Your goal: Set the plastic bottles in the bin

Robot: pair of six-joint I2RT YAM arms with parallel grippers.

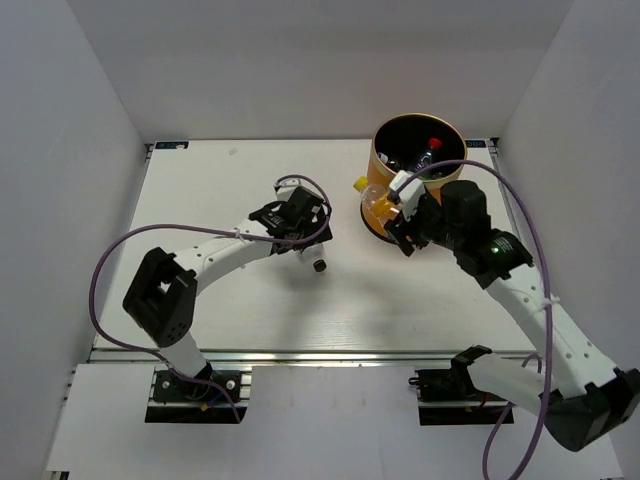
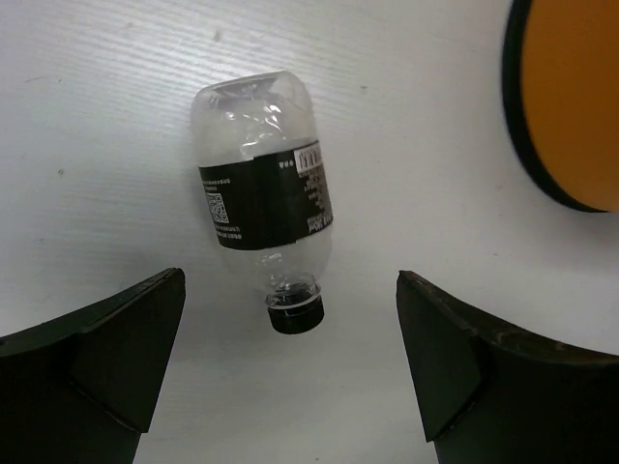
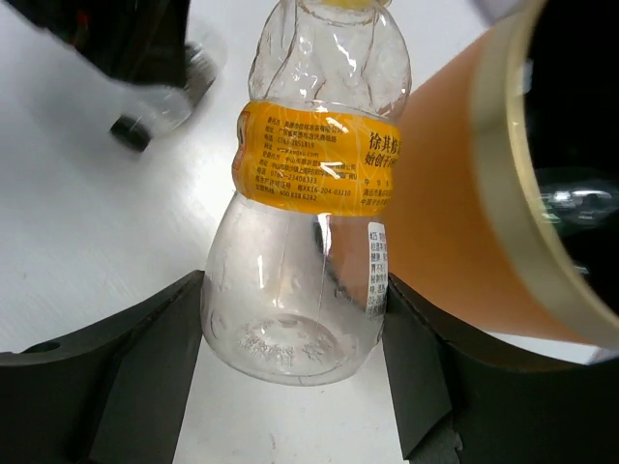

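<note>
Now | left jaws wide open mid-table over black-capped bottle (image 2: 263, 198) | right jaws gripping yellow-label bottle (image 3: 308, 193), arm angled beside bin (image 3: 435, 222)

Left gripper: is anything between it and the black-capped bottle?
Nothing. In the left wrist view the open left gripper hangs above the black-capped bottle lying on the white table, with no other thing between them.

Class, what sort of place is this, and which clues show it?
Probably a robotics test bench: a left arm and right arm bolted to a white table, blank walls around it, an orange bin holding bottles.
</note>
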